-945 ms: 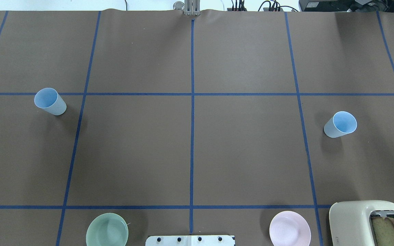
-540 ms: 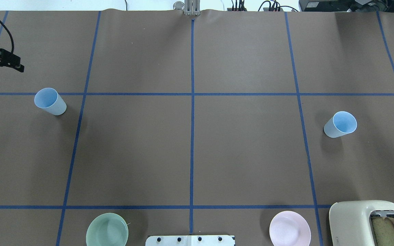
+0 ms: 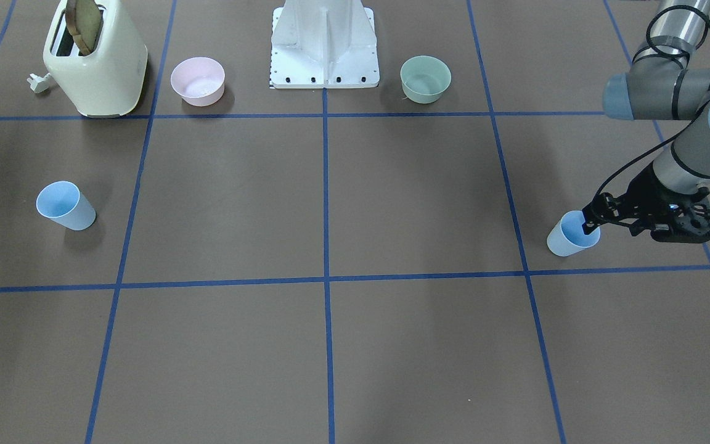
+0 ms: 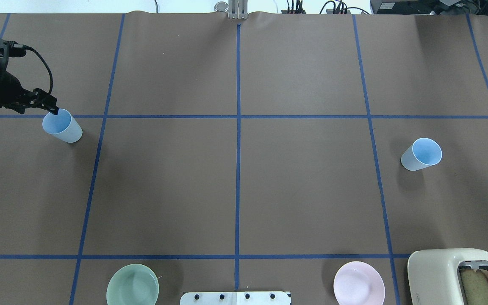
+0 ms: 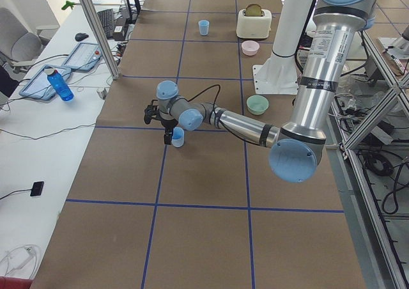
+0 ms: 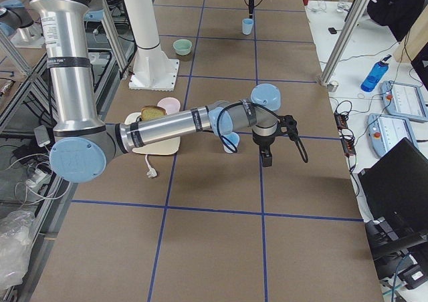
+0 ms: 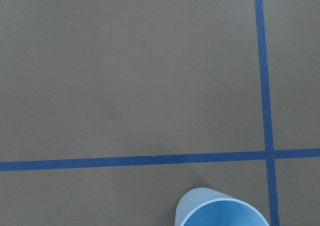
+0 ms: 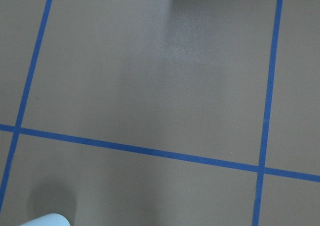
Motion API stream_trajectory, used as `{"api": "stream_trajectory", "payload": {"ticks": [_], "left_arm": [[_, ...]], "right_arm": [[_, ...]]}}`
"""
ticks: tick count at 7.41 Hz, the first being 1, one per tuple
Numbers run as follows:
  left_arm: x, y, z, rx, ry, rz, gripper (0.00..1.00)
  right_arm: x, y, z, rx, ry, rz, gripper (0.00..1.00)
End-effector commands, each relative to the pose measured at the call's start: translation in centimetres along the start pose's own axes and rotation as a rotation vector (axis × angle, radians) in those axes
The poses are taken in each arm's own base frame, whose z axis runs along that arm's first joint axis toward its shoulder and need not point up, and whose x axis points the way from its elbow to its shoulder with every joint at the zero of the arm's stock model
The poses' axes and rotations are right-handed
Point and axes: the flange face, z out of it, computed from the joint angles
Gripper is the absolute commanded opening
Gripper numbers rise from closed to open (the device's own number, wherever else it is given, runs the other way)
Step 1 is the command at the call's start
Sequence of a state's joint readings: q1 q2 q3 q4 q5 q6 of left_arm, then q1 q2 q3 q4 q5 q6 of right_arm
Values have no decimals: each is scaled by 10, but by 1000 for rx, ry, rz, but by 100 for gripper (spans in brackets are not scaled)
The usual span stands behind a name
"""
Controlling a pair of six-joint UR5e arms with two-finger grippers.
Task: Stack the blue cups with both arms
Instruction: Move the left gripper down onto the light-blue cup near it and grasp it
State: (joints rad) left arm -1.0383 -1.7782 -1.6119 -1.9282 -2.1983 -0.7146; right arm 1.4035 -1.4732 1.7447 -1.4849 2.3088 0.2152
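**A:** Change from half a second ago, overhead view: the left gripper (image 4: 53,111) has come in from the upper-left edge and down to the left blue cup (image 4: 62,126). Neither cup has shifted.

**B:** Gripper state?

**A:** The tips sit over the upper-left part of the cup's rim. The gripper is open, but I cannot tell whether it is touching the rim. The cup stands upright on the table (image 4: 163,190), mouth up, just below the horizontal tape line (image 4: 163,116).

**B:** Other side?

**A:** The right gripper (image 6: 266,156) shows clearly only in the right-end view. It points down near the right blue cup (image 4: 422,154), apart from it. Cannot tell its opening. That cup is upright, middle right of the overhead frame.

**B:** Remainder?

**A:** Bottom edge, left to right: mint bowl (image 4: 132,284), white base (image 4: 235,298), pink bowl (image 4: 359,283), toaster (image 4: 439,275) with bread in it.
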Motion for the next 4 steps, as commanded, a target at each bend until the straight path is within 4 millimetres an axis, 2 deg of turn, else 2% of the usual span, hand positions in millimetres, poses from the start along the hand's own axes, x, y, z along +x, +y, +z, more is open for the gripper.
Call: {"api": "stream_trajectory", "payload": {"ticks": [1,2,4], "left_arm": [[4,10,13,-22,-8,15,98],[-4,15,17,-32,-17,21,98],[-8,15,24,-43,-24,18,94]], "right_arm": [[0,0,0,0,2,0,100],[0,0,0,0,2,1,100],[0,0,0,0,2,0,100]]}}
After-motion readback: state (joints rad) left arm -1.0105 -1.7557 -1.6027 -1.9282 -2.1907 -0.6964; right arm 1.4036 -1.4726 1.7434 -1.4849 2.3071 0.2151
